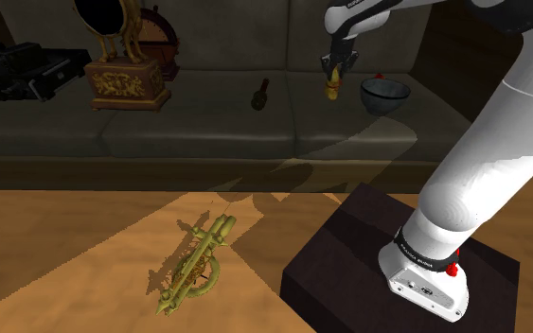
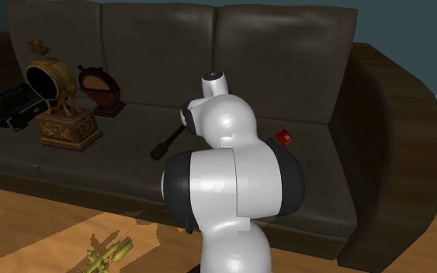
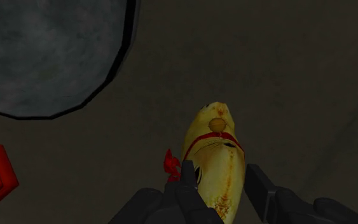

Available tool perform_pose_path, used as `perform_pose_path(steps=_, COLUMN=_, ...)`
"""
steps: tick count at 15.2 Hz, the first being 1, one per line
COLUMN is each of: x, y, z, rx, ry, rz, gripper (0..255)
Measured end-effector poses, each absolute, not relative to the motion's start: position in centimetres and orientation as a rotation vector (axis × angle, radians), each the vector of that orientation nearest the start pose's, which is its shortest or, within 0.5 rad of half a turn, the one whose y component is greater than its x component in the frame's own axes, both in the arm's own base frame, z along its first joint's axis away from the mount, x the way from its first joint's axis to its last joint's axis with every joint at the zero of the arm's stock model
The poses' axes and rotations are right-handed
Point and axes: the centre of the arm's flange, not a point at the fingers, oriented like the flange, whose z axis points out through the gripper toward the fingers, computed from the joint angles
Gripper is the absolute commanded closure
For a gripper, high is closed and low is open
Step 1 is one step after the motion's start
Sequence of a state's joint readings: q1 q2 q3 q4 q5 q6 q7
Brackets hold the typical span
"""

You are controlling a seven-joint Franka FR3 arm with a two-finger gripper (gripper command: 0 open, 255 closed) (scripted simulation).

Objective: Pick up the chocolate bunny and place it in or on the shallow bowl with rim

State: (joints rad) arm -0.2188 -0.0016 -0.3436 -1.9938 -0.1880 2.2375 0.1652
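Your pincer (image 1: 334, 69) is open around the gold bunny (image 3: 214, 159) on the sofa seat (image 1: 198, 132), beside the grey bowl (image 1: 384, 96), not over it. Releasing here would likely drop it on the sofa seat; centre over the bowl first.

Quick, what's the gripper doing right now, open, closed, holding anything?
Gripper: open, around the golden bunny but not yet holding it.

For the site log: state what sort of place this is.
Probably a living room. A dark sofa spans the back, the floor looks like wood, and a gilt ornament stands on the cushions. The gripper is open around the bunny on that sofa.
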Motion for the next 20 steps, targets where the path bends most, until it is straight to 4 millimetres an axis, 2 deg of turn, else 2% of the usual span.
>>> perform_pose_path(steps=20, x=48.5, y=-31.3, z=59.0, rx=-3.165, ry=1.03, rz=-0.348, gripper=255)
